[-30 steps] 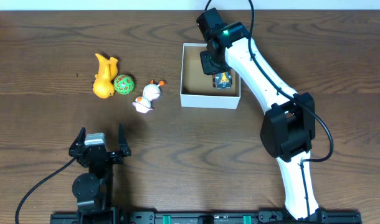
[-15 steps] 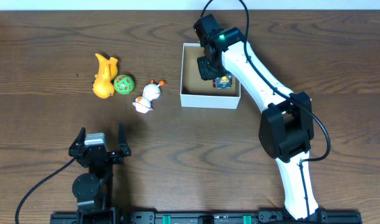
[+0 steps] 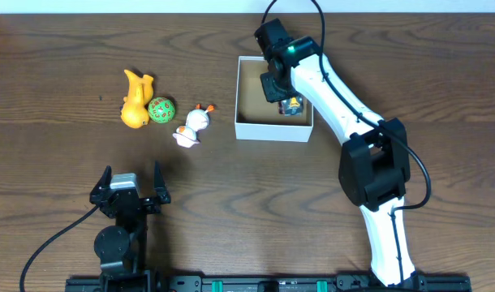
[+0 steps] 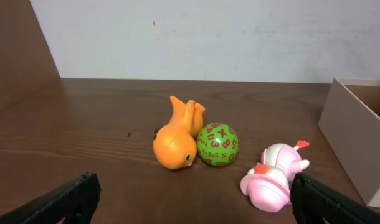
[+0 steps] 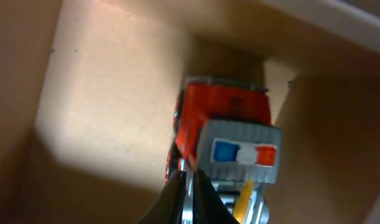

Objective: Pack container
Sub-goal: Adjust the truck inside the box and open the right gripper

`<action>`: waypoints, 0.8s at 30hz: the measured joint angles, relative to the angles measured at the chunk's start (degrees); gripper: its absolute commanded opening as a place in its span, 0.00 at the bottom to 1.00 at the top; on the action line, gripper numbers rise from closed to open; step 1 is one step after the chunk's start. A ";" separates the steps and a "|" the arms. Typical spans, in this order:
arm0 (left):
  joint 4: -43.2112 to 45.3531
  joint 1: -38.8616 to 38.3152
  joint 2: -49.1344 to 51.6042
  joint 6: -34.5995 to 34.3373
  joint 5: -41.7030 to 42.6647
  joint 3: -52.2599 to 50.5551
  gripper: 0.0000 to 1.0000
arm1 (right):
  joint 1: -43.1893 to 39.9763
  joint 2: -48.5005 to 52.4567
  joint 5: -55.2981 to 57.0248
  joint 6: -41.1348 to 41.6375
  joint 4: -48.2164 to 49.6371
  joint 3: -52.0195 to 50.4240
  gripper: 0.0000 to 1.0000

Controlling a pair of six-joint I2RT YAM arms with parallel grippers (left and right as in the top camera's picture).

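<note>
The container [image 3: 272, 130] is a white-walled box with a brown inside, right of centre on the table. A small orange and grey toy truck [image 3: 293, 105] lies in its right part. My right gripper [image 3: 277, 83] reaches down into the container. In the right wrist view the jaws [image 5: 190, 182] are pressed almost together, their tips overlapping the truck's [image 5: 226, 118] near end. My left gripper [image 3: 132, 183] is open and empty near the table's front, far from the toys; its fingers frame the left wrist view [image 4: 193, 199].
An orange fish toy [image 3: 135, 101], a green ball [image 3: 161, 109] and a pink-and-white toy [image 3: 192, 126] lie left of the container. They also show in the left wrist view: the fish [image 4: 177, 137], the ball [image 4: 217, 144], the pink toy [image 4: 274, 177] and the container wall [image 4: 358, 124].
My right gripper has barely moved inside the container. The truck has stayed in the box's right part. The left arm has not moved.
</note>
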 measured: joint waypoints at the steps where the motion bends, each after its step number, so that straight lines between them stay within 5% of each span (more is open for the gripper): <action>1: 0.00 0.00 0.00 0.00 0.00 0.00 0.98 | -0.22 0.00 0.31 -0.07 0.04 0.00 0.07; 24: 0.00 0.00 0.00 0.00 0.00 0.00 0.98 | 0.04 0.00 -3.08 -0.07 7.10 0.11 0.02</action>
